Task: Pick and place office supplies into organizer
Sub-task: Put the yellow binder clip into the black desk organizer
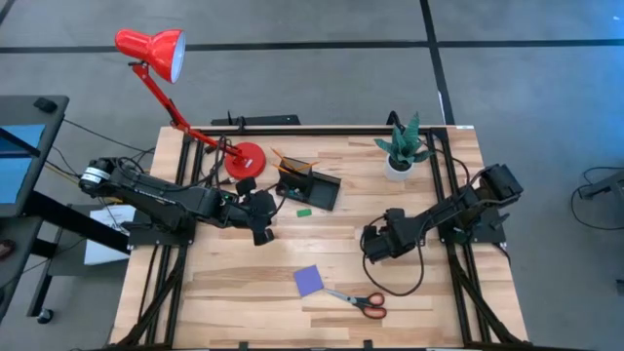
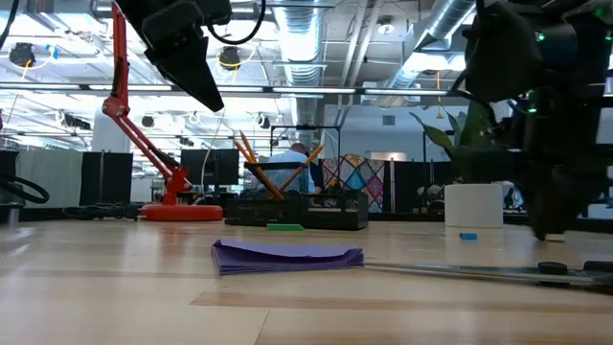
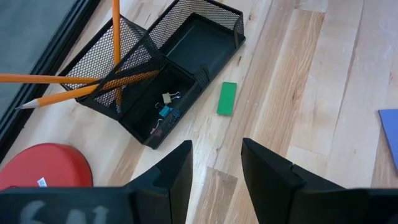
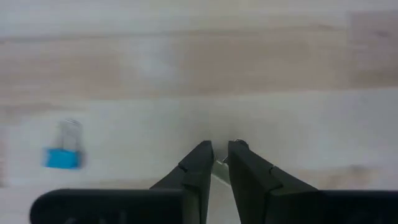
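Left gripper (image 3: 214, 168): hovers above the wooden table (image 1: 244, 283), just in front of the organizer; its two dark fingers (image 3: 177, 171) stand apart with bare wood between them and nothing held.
Right gripper (image 4: 217, 163): low over the table at the right, near the potted plant's side; the fingertips (image 4: 200, 155) are nearly together with a narrow gap, and something small and metallic shows in that gap (whether it is truly pinched cannot be told).
Organizer (image 3: 186, 43): a black mesh tray at the back of the table, just beside the red lamp base (image 1: 245, 159); the taller cup section holds orange pencils (image 3: 93, 81) leaning out at angles, and a lower compartment holds a few small binder clips (image 3: 166, 106).
Green eraser (image 3: 227, 98): lies flat on the wood just outside the organizer, not touching it.
Purple notepad (image 1: 309, 281): flat on the table toward the front, well apart from the organizer.
Red-handled scissors (image 1: 359, 301): lie just beside the notepad, handles away from it.
Blue binder clip (image 4: 63, 154): on the wood near the right gripper, untouched.
Potted plant (image 1: 403, 148): in a white pot at the back right corner.
Red desk lamp (image 1: 154, 51): its head reaches out beyond the table's back left edge.
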`<state>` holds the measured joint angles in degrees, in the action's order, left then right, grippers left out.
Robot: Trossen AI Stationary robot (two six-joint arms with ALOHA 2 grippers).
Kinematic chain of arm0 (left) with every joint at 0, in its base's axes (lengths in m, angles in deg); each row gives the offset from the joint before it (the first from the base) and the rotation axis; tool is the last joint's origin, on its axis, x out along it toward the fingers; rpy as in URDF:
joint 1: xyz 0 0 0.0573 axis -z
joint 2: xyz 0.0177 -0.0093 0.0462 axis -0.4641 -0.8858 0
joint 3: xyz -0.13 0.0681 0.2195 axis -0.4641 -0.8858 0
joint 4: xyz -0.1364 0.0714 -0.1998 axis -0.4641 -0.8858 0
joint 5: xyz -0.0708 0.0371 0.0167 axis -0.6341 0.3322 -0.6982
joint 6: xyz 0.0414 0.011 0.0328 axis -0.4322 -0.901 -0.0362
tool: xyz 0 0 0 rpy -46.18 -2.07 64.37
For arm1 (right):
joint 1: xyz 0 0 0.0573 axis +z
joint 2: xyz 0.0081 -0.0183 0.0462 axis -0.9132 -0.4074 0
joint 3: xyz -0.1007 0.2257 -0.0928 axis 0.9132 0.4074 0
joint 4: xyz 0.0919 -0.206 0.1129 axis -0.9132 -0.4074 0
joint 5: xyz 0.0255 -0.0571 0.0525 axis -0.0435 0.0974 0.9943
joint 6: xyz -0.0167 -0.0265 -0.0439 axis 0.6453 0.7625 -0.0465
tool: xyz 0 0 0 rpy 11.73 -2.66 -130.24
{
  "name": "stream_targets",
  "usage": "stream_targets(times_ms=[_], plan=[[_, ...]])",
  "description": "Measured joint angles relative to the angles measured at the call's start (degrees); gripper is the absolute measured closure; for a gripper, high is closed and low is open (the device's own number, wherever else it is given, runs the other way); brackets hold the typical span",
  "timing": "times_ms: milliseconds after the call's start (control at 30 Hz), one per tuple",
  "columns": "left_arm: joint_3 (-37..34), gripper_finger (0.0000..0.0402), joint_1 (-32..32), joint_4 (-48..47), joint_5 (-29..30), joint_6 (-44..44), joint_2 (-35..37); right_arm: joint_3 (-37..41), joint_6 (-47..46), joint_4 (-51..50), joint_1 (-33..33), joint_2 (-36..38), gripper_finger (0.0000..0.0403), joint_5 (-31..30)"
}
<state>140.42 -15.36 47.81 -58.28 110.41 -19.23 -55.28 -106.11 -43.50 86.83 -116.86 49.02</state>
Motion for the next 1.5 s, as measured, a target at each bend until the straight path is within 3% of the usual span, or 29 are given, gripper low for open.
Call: stream_targets(times_ms=[200, 667, 867, 967, 1067, 1200, 1300, 1367, 1500], plan=[[0.00, 0.0272, -0.01, 0.00, 0.00, 1.01, 0.00, 0.00, 4.85, -0.57, -0.13, 2.71, 0.0351, -3.15], [0.00, 0.0272, -0.02, 0.00, -0.87, -0.46, 0.00, -0.07, 36.46, 3.48, -2.56, 6.71, 0.0299, -2.97], [0.00, 0.0272, -0.22, -0.26, -8.14, 0.78, -2.24, -3.88, 46.98, 3.55, -5.26, 6.81, 0.0272, -2.93], [0.00, 0.0272, -1.19, 5.12, -12.87, -1.80, -5.72, -7.69, 54.20, 1.70, -6.54, 8.71, 0.0266, -3.84], [0.00, 0.0272, -2.09, 17.10, -16.47, -4.10, -11.21, -9.58, 59.25, 0.78, -7.17, 11.58, 0.0264, -7.30], [1.25, 0.0272, -2.65, 35.50, -17.94, -11.29, -18.49, -10.01, 61.24, 0.50, -6.86, 16.65, 0.0268, -10.41], [4.95, 0.0272, -3.54, 44.28, -23.61, -14.66, -23.80, -9.99, 60.17, -3.28, -6.03, 19.68, 0.0271, -12.22], [8.59, 0.0270, -3.74, 45.74, -26.75, -17.13, -27.66, -9.87, 58.42, -6.34, -5.51, 21.38, 0.0272, -14.51], [17.20, 0.0254, -3.63, 42.66, -27.54, -21.38, -37.26, -8.59, 56.86, -8.29, -5.45, 23.73, 0.0273, -16.92]])
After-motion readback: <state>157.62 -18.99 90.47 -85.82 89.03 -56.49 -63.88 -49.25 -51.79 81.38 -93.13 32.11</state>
